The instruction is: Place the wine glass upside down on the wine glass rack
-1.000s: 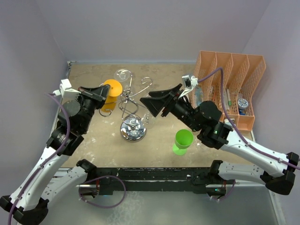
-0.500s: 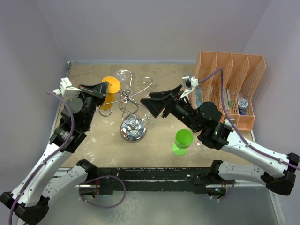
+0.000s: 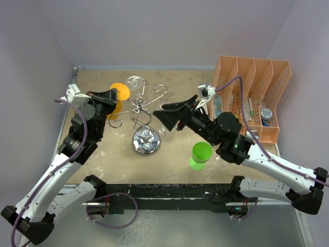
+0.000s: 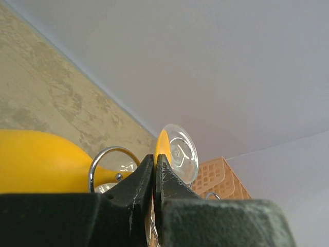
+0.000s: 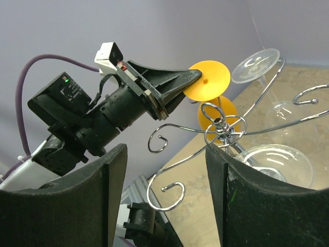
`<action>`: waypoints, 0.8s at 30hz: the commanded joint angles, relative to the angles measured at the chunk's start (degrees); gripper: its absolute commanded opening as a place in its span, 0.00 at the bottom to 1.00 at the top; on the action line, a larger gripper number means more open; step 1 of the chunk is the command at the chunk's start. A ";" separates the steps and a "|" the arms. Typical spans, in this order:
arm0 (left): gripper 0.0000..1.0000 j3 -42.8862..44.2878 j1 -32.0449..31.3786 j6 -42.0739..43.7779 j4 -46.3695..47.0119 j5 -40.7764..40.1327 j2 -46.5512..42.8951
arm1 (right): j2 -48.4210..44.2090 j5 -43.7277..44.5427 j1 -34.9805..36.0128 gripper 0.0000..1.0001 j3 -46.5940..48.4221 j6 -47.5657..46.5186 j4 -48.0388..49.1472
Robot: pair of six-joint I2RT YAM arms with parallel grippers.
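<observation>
Nearest the arm bases there was just a green cup sitting on the tabletop, nothing to do with this job. A bit further in stood the wine glass rack, with its mirrored base flat on the tabletop and its scroll arms fanned out above. The right pincer hung just to the rack's right, spread wide and empty, and it hadn't budged over the last second. The action was on the other side. The left pincer was clamped shut on the foot of the yellow wine glass. The glass was already flipped, foot up and bowl hanging down, and held off the tabletop just left of the rack's stem, close to one of the curled loops. Compared with a second earlier, that pincer and the glass had drifted a little left and toward the back wall, so slightly away from the stem rather than into it. My guess is it was re-lining the glass stem with a scroll opening, so the hang wasn't done yet. I honestly couldn't tell from any view whether the stem sat inside a loop. Further back, a clear glass looked to be hanging upside down on the rack already. Far right was the orange file organiser.
</observation>
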 commanded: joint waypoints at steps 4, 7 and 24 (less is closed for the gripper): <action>0.00 1.88 0.15 2.55 2.77 -6.17 -1.73 | -0.63 -1.21 -0.09 0.64 0.15 1.03 2.97; 0.00 1.93 0.16 2.89 2.57 -6.98 -2.08 | -0.69 -1.25 -0.09 0.64 0.08 1.11 2.96; 0.00 2.23 0.16 1.54 -3.18 -1.05 -5.88 | 0.09 -1.68 -0.09 0.64 -0.11 1.76 3.32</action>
